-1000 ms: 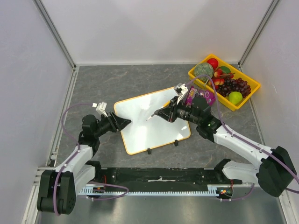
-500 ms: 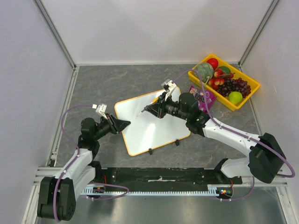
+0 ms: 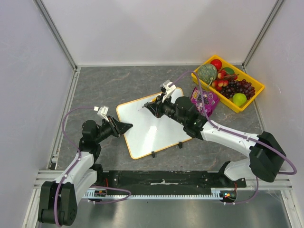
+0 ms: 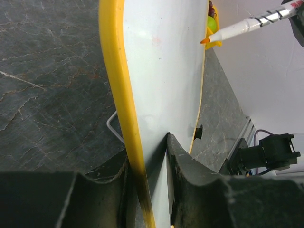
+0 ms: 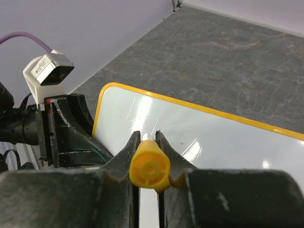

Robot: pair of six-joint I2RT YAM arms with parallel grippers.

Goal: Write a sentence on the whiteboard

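The whiteboard stands tilted mid-worktop, its left rim pinched by the left hand. Over its far corner the right hand pinches a pen. Only the left wrist view shows the pen's orange tip; whether it touches the board is unclear. The right arm hides the board's right edge.

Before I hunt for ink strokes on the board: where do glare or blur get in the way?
Right wrist: glare streaks cross the whiteboard, and the marker's yellow end looms soft. Left wrist: the left fingers are dark and blurred, the board foreshortened edge-on. Top view: a glare patch on the whiteboard's middle.
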